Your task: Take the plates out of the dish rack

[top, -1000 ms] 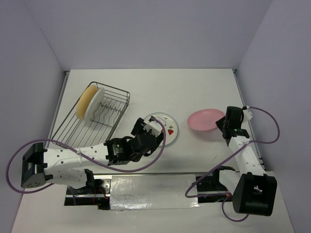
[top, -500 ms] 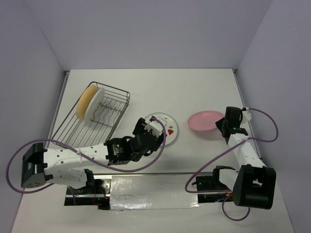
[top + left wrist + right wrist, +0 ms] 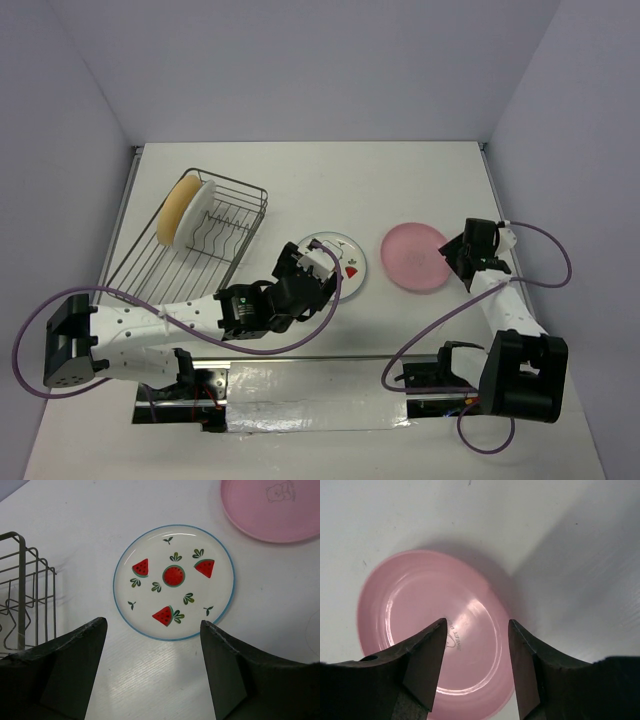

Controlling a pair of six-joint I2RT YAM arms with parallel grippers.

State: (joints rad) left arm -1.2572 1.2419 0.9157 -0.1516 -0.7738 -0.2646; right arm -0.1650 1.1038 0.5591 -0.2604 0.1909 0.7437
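Note:
The dish rack [image 3: 215, 240] stands at the left and holds a tan-yellow plate [image 3: 176, 210] and a white plate [image 3: 200, 203] on edge at its far end. A white plate with watermelon marks [image 3: 349, 263] lies flat on the table. My left gripper [image 3: 312, 264] is open and empty over its near-left rim; the left wrist view shows this plate [image 3: 174, 582] just beyond the open gripper [image 3: 152, 630]. A pink plate [image 3: 412, 258] lies on the table, face up. My right gripper [image 3: 456, 255] is open at its right edge, and in the right wrist view the plate [image 3: 420, 610] lies beneath that gripper [image 3: 477, 625].
The rack's corner [image 3: 25, 595] shows at the left of the left wrist view, and the pink plate's rim [image 3: 272, 510] at its top right. White walls close the table on three sides. A purple cable loops beside each arm.
The pink plate, held tilted at its right edge before, now lies flat on the table a little to the left. My right gripper has let go of it. The left arm has not moved.

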